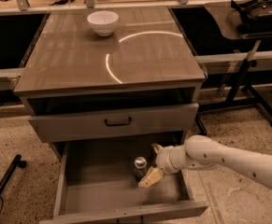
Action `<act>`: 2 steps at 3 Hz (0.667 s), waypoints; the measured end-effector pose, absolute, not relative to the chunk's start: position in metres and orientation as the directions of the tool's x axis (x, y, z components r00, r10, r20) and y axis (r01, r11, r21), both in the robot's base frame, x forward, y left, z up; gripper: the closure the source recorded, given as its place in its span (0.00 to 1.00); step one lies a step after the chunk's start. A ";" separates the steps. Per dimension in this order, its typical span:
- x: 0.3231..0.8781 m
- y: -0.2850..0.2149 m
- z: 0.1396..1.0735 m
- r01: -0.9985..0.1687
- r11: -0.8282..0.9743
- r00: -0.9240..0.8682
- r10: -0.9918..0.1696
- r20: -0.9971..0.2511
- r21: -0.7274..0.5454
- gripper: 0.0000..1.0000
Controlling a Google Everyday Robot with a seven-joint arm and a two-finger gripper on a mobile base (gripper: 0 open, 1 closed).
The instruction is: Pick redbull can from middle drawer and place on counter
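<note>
The redbull can (139,167) stands upright on the bare bottom of the pulled-out middle drawer (98,192), right of its centre, its silver top showing. My gripper (149,166) reaches into the drawer from the right on a white arm. It is open. One tan finger (150,177) lies just in front of and right of the can, the other finger (156,148) is behind it. The can is at the mouth of the fingers; I cannot tell whether they touch it. The glossy counter (75,59) above shows a curved light reflection.
A white bowl (103,22) sits at the back of the counter. The drawer front with a black bar handle (118,122) juts out above the open drawer. A side table with a headset (259,13) stands at the right. A black leg (4,183) lies on the floor at the left.
</note>
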State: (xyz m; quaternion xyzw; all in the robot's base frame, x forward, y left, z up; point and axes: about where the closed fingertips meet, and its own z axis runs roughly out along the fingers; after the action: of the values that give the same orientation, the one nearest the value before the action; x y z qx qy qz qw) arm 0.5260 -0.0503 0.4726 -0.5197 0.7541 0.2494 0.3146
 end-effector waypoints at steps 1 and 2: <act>0.533 -0.045 0.459 -0.940 0.336 -0.269 -0.611 -0.744 0.063 0.00; 0.539 -0.038 0.445 -0.939 0.333 -0.283 -0.601 -0.747 0.087 0.02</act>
State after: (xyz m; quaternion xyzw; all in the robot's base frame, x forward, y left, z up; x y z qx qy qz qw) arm 0.5392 -0.0378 0.4450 -0.5107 0.7540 0.2697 0.3128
